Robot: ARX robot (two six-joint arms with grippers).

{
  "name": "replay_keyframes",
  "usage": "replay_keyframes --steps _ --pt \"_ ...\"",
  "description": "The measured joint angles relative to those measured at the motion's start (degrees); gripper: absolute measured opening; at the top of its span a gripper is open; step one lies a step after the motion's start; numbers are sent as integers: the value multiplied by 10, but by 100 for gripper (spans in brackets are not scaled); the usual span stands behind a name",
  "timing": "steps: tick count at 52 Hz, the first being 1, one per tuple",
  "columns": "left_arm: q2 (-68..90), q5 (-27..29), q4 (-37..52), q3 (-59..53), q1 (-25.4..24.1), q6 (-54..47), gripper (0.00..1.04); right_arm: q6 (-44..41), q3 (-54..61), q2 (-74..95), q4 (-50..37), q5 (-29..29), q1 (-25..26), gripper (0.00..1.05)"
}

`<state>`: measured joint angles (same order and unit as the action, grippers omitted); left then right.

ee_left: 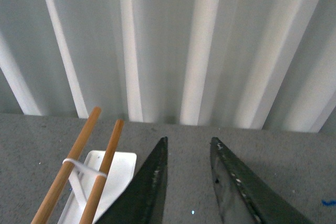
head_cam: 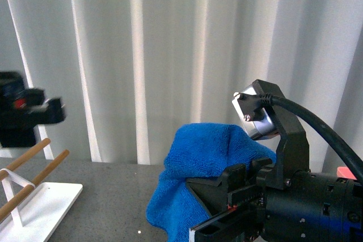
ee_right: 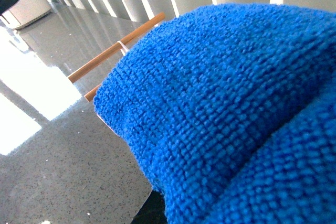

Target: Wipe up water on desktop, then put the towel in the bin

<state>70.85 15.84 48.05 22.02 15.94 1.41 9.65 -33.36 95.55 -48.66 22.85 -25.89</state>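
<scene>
Towel hangs from the right hand, up over the counter and well to the right of the tray. The right hand looks clamped on the towel, but the fluffy cloth hides its tips. One end of the towel droops low, near the counter. The left hand is up above the tray, near its two rods. Its fingers are apart, with nothing between them. A small pink bit, far from the tray and behind the right arm, may be the bin. I see no water on the counter, so I think the job now is to carry the towel to the bin. To do it well, grip hard so the cloth cannot slip. Lift high so the droopy end clears the bin's rim. Stop over the middle of the bin, then let go. The left hand should wait by the tray, out of the way.
</scene>
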Motion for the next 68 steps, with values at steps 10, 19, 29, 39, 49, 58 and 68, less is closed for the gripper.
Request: replay_keyframes --steps 10,19,29,39,49,58,68 --pt "-71 -43 1 -70 -36 -7 4 0 1 -2 2 -2 4 6" --pt "-124 -64 -10 -111 -64 -9 4 0 3 -5 3 -2 5 6" --pt "-187 -89 -38 -147 -87 -10 4 0 4 -9 6 -2 4 6" --pt "-250 -106 -75 -173 -106 -10 4 -3 4 -12 13 -3 5 6" --pt "-299 -156 -86 -202 -155 -10 4 -3 4 -18 17 0 5 6" --pt "-344 -157 -126 -207 -158 -10 4 -3 4 -19 18 -1 6 6" --pt "-411 -158 -185 -207 -158 -10 4 -4 4 -22 20 -1 7 6"
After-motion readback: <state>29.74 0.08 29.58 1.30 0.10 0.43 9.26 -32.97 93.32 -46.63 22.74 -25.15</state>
